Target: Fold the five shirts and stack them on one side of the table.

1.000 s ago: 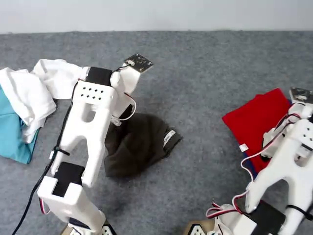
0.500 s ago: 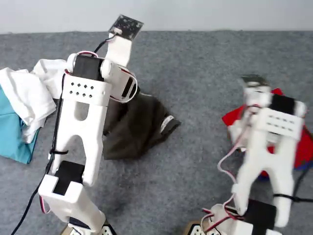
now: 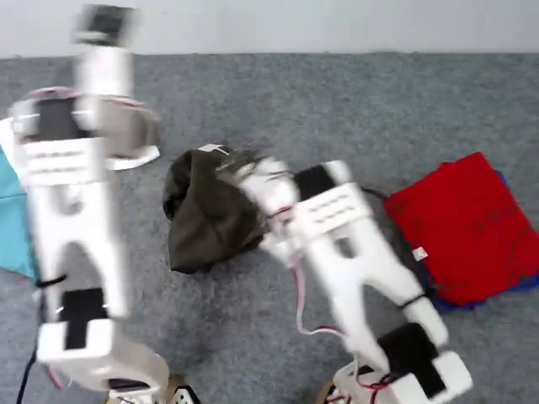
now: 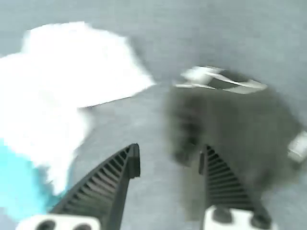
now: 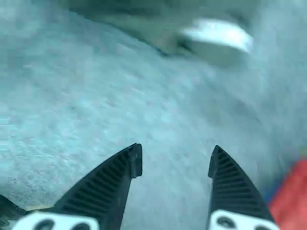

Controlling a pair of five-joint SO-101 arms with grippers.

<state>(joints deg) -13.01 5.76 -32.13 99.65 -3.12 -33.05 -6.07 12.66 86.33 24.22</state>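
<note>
The left arm (image 3: 67, 194) has swung away from the dark shirt (image 3: 210, 210) and now stands tall at the left side of the table (image 3: 379, 101). The right arm (image 3: 337, 227) has left the red shirt (image 3: 463, 223) and come over to the middle, so its front end is now right by the dark shirt. The dark shirt lies in a bunched heap near the middle of the table, with a little white tag at its top edge. The red shirt is now all in the open at the right side, lying flat on a blue shirt (image 3: 509, 290).

Both arms are smeared, so their shapes are hard to make out from above. The left arm covers most of the white shirt (image 3: 135, 157). The teal shirt (image 3: 8, 219) is cut off at the edge. Of the blue shirt, just a thin strip peeks out.

The left gripper (image 4: 169, 152) has its fingers apart and holds nothing. Below it are the white shirt, the teal shirt and the dark shirt. The right gripper (image 5: 176, 151) also has its fingers apart with nothing in them, over bare grey table near the dark shirt.
</note>
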